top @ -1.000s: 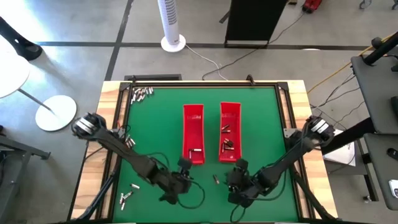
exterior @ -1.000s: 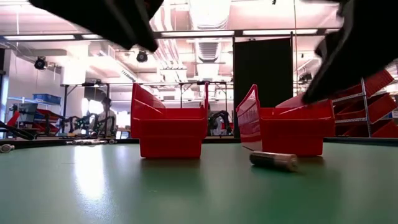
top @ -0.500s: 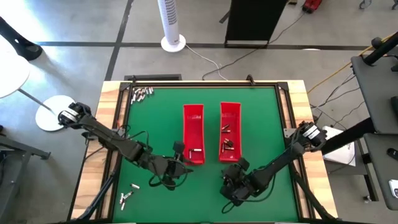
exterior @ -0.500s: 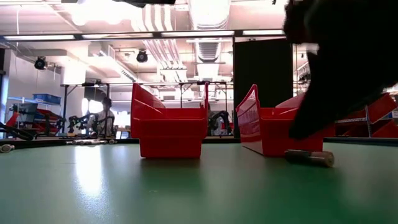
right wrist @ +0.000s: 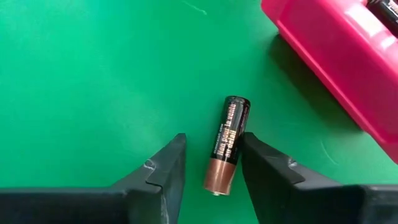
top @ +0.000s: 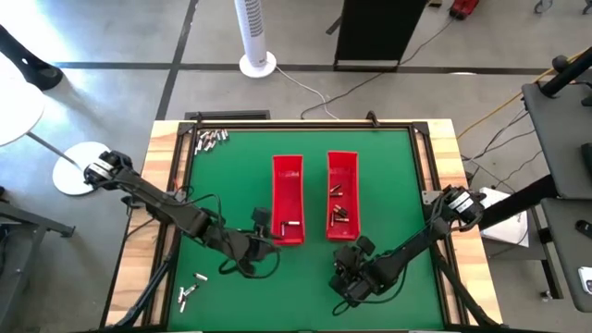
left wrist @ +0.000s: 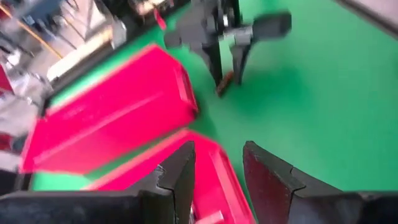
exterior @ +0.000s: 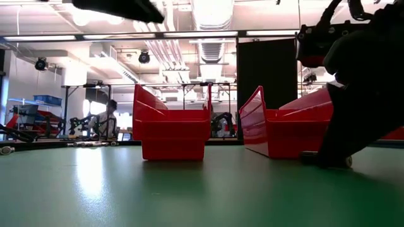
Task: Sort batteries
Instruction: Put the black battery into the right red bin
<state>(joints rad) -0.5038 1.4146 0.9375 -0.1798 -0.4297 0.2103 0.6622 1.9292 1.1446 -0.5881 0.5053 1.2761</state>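
Sorting stood partly done. Several batteries (top: 338, 215) lay in the right tray (top: 343, 166), two in the left tray (top: 287, 176); loose clusters remained at the bench (top: 388, 166) corners. The right gripper (right wrist: 211, 163), jaws open, straddled one battery (right wrist: 227, 145) on the bench. The left gripper (left wrist: 217, 171) hung open, empty, over the left tray.

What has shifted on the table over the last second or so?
The right tool dropped to the mat beside the right tray and now straddles a loose battery, not yet gripping it. The left tool swung up towards the left tray, open and empty. Both trays and the scattered batteries stayed put.
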